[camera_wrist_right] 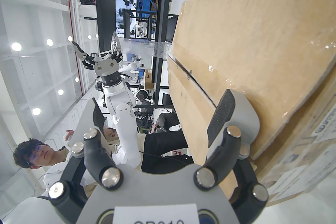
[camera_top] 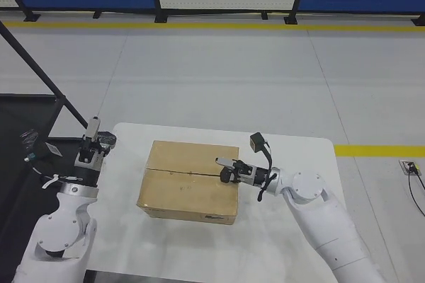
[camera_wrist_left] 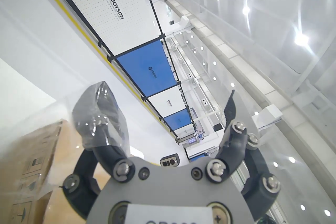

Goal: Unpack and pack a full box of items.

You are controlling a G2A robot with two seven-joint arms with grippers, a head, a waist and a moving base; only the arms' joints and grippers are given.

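Slippage looks the main risk: the right hand (camera_top: 225, 172), spread, lays one pad on the closed box (camera_top: 191, 185) beside its taped seam (camera_top: 180, 170) and could skid off without lifting a flap. The box sits at the middle of the bench (camera_top: 258, 244). Near the bench's left edge the left hand (camera_top: 98, 138), also spread, has clear film (camera_wrist_left: 99, 114) clinging to one finger, which may foul its grip.

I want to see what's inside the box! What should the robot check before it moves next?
1. Box flat on the table: ok.
2. Right gripper open, at the seam: ok.
3. Left gripper free of clear tape: not ok, tape clings to it.
4. Flaps lifted: not ok, both shut.
5. Items inside: cannot tell.
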